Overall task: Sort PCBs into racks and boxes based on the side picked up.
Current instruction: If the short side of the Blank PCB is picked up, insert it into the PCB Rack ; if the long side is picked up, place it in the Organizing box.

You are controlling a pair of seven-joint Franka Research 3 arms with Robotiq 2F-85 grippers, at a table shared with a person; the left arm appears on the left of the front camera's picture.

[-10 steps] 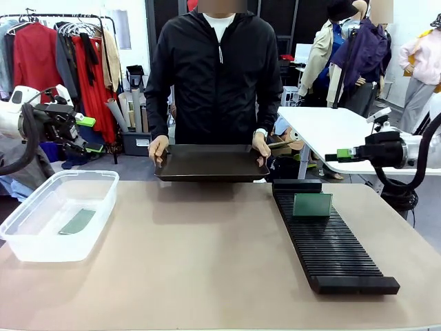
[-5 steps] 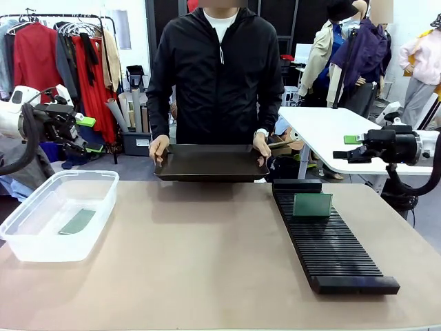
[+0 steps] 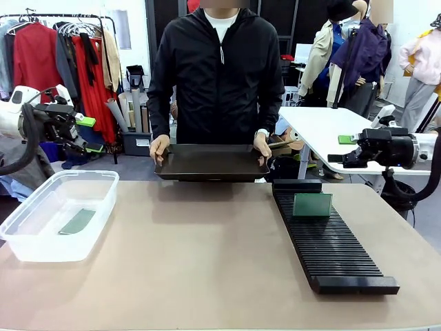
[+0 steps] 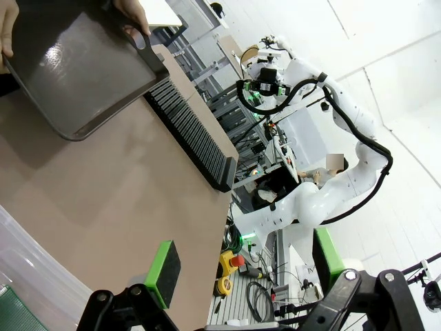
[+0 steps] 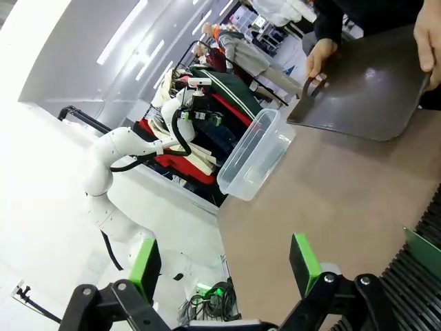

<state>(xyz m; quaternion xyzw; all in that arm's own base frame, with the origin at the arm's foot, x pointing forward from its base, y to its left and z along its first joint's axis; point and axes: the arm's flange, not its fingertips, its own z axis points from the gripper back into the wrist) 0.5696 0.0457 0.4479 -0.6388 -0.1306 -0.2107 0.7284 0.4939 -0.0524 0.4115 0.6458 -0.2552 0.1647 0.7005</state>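
Note:
One green PCB lies flat in the clear box at the table's left. Another PCB stands upright in a far slot of the long black rack on the right. My left gripper hovers open beyond the box's far end, with nothing between its fingers. My right gripper hangs open and empty off the table's right side, above and behind the rack. In the left wrist view, the open left gripper faces the rack. In the right wrist view, the open right gripper faces the box.
A person at the far edge holds a shallow black tray by both handles, level above the table edge. A white side table stands behind the right gripper. Bare tabletop lies between box and rack.
My right gripper has turned at the wrist and shifted slightly upward near the white side table. The left arm, the person's tray and both PCBs have stayed put.

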